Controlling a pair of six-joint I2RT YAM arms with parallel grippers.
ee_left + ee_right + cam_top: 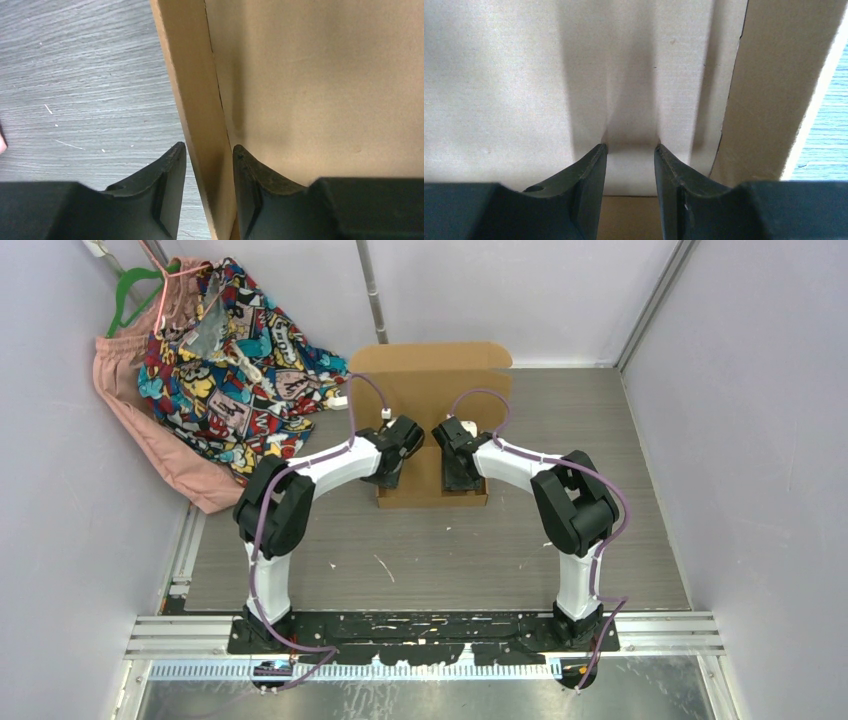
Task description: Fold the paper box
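The box (432,380) is set mid-table (640,540), toward the far side, with its far flap raised. The left gripper (209,150) is held with jaws apart astride the box's left wall, seemingly just clear of it. The right gripper (630,147) is parted, its tips set against an inner panel with nothing between them.

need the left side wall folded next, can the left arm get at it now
Likely yes: the left end effector straddles the upright left wall of the paper box, with nothing in the way.
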